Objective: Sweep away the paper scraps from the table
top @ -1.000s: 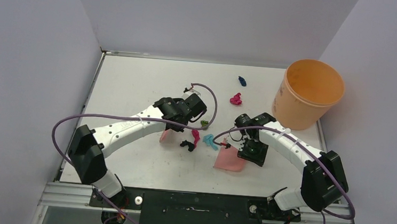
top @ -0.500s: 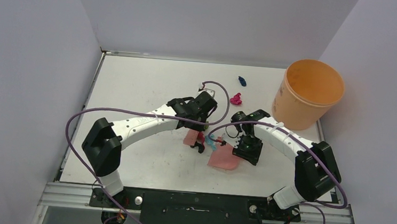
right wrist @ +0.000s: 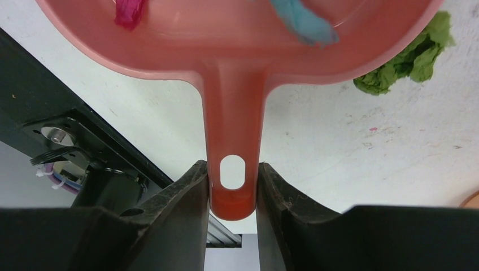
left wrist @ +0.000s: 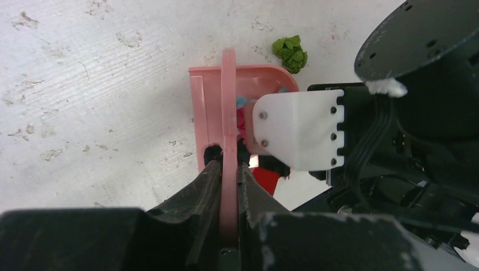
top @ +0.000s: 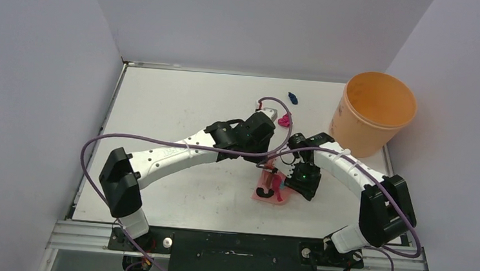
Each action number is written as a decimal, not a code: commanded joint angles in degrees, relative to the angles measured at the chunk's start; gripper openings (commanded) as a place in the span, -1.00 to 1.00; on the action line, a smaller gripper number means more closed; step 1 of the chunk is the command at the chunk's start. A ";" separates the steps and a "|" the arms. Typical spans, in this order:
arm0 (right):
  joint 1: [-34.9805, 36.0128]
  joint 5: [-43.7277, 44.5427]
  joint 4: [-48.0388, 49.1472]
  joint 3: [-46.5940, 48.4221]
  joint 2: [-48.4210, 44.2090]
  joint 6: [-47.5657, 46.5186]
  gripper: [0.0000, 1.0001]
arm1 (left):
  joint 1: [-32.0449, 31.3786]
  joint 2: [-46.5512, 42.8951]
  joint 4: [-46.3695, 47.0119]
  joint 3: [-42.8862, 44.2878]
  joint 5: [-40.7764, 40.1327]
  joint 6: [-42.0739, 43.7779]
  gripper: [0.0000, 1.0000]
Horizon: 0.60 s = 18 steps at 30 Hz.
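Observation:
My left gripper (top: 265, 165) is shut on the pink hand brush (left wrist: 228, 113), which is over the pink dustpan (top: 280, 201). My right gripper (top: 299, 179) is shut on the dustpan's handle (right wrist: 231, 130). A magenta scrap (right wrist: 129, 10) and a cyan scrap (right wrist: 300, 23) lie inside the dustpan (right wrist: 226, 42). A green scrap (right wrist: 415, 56) lies on the table (top: 162, 103) just outside the pan's rim; it also shows in the left wrist view (left wrist: 291, 52). Another magenta scrap (top: 284, 119) and a dark blue scrap (top: 293, 98) lie farther back.
A tall orange bucket (top: 374, 114) stands at the back right corner. The two arms cross close together over the dustpan. White walls enclose the table on three sides, and a metal rail (top: 235, 246) runs along the near edge.
My left arm swept the brush rightward onto the dustpan. The cyan and magenta scraps went from the table into the pan. The right gripper and the pan barely moved.

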 commanded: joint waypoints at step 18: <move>-24.36 -3.35 -10.67 -1.23 -19.34 -15.60 -0.89 | 1.03 -0.89 -15.51 18.96 -14.87 12.98 -1.00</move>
